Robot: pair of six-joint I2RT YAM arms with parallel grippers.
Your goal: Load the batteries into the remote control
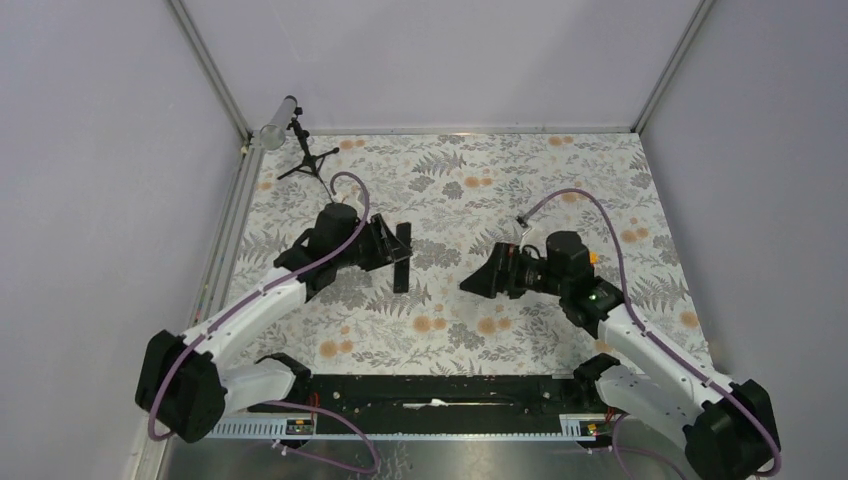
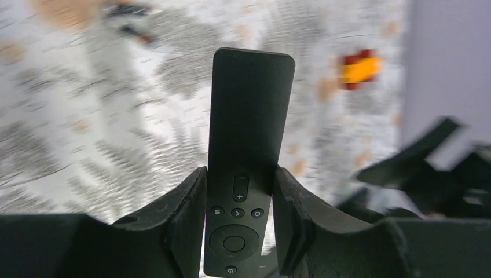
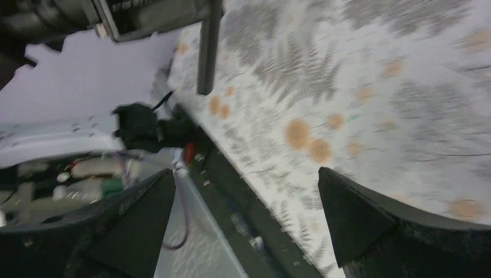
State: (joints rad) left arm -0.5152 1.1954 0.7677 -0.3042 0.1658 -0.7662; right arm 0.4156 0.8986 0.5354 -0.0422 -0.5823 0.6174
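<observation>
Pale grey walls stand around a desk [image 1: 560, 180] with a cloth of grey leaves and orange flowers. Two white arms reach over it from the near edge.

The left claw [image 1: 385, 245] is clamped on the remote control [image 1: 402, 258], over the left middle of the desk. In the left wrist view, the left claw [image 2: 238, 174] has one finger pressed on each long side of the remote control [image 2: 249, 116]. It grips near the end with the buttons. The buttons face the camera. The plain end sticks out past the fingers. Behind it, blurry, is a small yellow and red toy [image 2: 359, 68].

The right claw [image 1: 478, 280] is near the middle of the desk and points left, at the remote control. They are apart. In the right wrist view, the right claw [image 3: 246, 179] has its fingers wide apart, and the flower cloth shows between them. The remote control [image 3: 208, 46] shows there as a dark bar hanging down at the top. I cannot tell if its low end touches the desk.

A little black tripod [image 1: 305, 155] stands in the far left corner.
</observation>
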